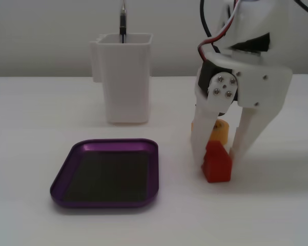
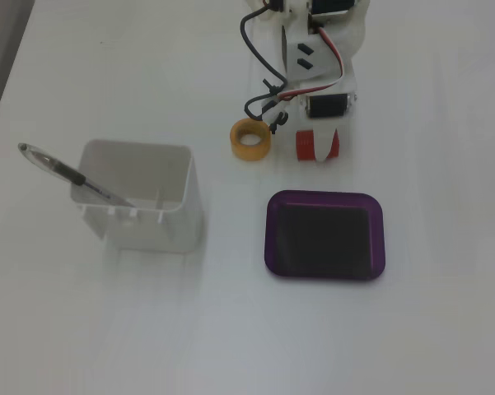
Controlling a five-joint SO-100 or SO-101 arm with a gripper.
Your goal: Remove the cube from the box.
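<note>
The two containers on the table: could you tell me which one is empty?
The purple tray is empty, showing only its bare dark bottom. The tall white container holds a pen.

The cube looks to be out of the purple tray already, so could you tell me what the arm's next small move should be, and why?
Probably open the tool and lift clear. The cube sits on the table to the right of the box in a fixed view, between the fingers, and the box is empty in both fixed views. The yellow tape roll lies close by, so a straight rise seems safest.
</note>
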